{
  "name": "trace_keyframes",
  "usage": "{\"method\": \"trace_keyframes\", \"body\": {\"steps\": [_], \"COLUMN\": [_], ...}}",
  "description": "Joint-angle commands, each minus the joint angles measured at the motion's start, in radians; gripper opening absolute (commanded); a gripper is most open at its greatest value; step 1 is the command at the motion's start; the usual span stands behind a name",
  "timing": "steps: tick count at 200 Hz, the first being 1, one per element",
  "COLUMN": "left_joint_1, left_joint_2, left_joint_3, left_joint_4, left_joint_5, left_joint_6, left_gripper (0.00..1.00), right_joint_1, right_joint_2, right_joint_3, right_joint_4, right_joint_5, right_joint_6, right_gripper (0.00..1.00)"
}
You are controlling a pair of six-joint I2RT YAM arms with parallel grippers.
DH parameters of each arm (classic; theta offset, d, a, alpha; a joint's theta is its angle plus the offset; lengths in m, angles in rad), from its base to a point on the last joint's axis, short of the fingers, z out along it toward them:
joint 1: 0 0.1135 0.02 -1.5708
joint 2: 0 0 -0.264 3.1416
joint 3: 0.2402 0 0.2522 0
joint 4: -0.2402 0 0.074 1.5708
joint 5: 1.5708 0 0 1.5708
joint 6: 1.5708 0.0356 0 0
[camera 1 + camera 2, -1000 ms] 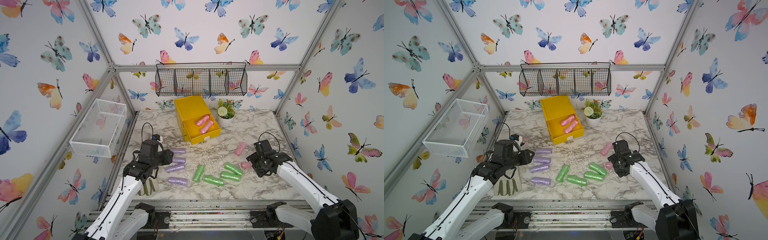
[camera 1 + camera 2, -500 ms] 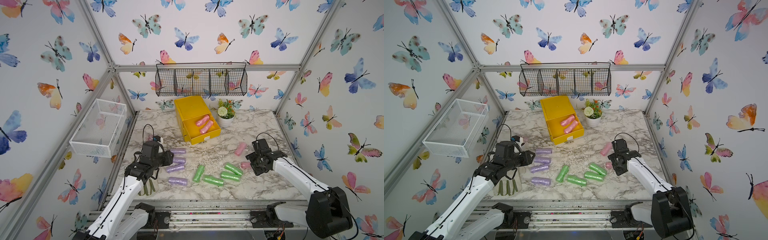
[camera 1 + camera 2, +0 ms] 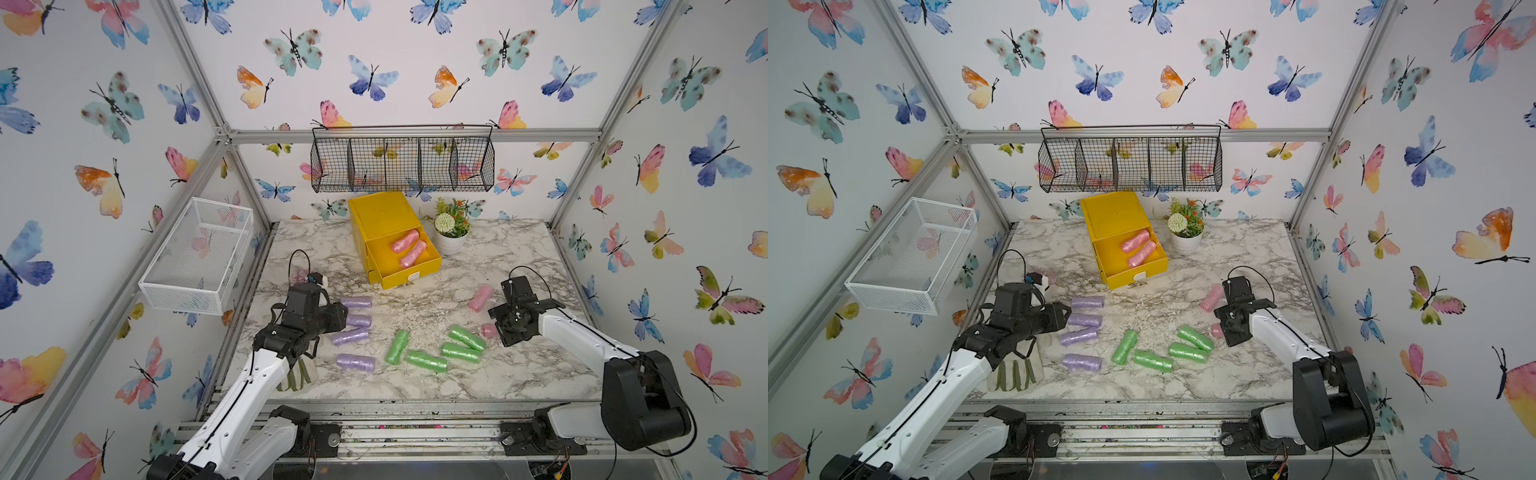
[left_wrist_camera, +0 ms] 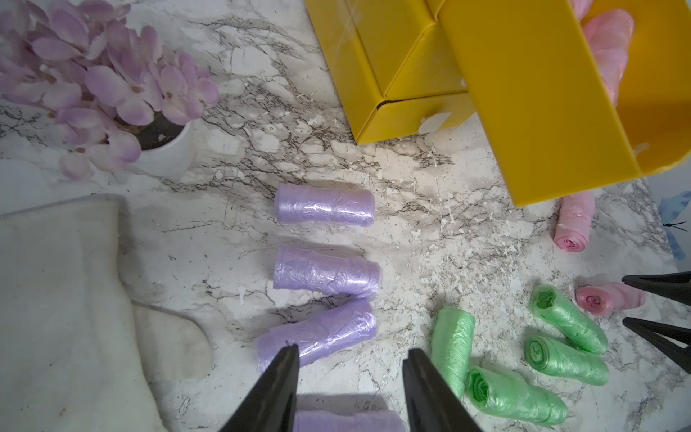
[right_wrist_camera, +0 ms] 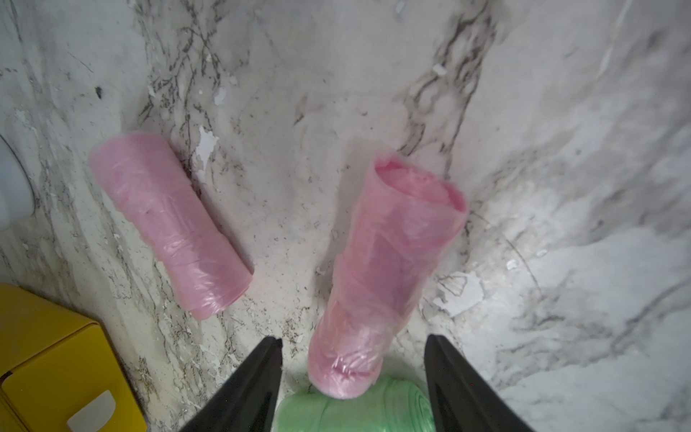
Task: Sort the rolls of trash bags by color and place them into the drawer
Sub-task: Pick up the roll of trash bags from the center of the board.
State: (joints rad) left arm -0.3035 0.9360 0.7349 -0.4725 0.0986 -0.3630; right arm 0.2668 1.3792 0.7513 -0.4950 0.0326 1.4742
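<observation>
The yellow drawer (image 3: 376,216) chest stands at the back, its top drawer pulled out with two pink rolls (image 3: 405,242) inside. On the marble lie several purple rolls (image 3: 356,302), several green rolls (image 3: 426,360) and two pink ones (image 3: 481,297). My right gripper (image 5: 353,344) is open astride the end of the nearer pink roll (image 5: 389,269), which rests against a green roll (image 5: 355,407); a gap shows on each side. My left gripper (image 4: 351,355) hovers open over the purple rolls (image 4: 318,336) with nothing between its fingers.
A white mesh basket (image 3: 199,253) hangs on the left wall and a black wire basket (image 3: 401,160) on the back wall. A potted plant (image 3: 451,228) stands beside the drawer. A purple flower pot (image 4: 112,93) and a white glove (image 3: 297,372) lie near my left arm.
My right gripper's jaws have narrowed around the pink roll and that arm's elbow has moved in toward the table. The left arm has hardly moved.
</observation>
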Motion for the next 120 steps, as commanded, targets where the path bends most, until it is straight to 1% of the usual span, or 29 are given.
{"method": "trace_keyframes", "body": {"steps": [1,26,49,69,96,120], "left_joint_1": [-0.005,-0.005,-0.005,-0.005,-0.003,-0.005], "left_joint_2": [0.004,0.001,-0.003,-0.005,-0.006,-0.010], "left_joint_3": [-0.005,-0.005,-0.005,-0.005,-0.003,0.000], "left_joint_4": [0.014,0.014,0.014,0.014,0.014,0.014], "left_joint_5": [-0.015,-0.022,-0.023,-0.023,-0.022,-0.025], "left_joint_6": [0.015,0.018,0.018,0.020,0.020,0.022], "left_gripper": [0.50,0.50,0.50,0.50,0.50,0.50], "right_joint_1": [-0.009,-0.009,-0.009,-0.009,-0.009,-0.009], "right_joint_2": [0.025,0.043,0.032,0.001,-0.034,-0.063], "right_joint_3": [-0.036,-0.056,-0.064,-0.067,-0.063,-0.046], "right_joint_4": [0.029,0.053,0.058,0.053,0.025,-0.002], "right_joint_5": [-0.024,-0.039,-0.033,-0.004,0.043,0.063], "right_joint_6": [0.038,0.046,0.058,0.066,0.066,0.046], "right_gripper": [0.64,0.58,0.45,0.38,0.34,0.32]}}
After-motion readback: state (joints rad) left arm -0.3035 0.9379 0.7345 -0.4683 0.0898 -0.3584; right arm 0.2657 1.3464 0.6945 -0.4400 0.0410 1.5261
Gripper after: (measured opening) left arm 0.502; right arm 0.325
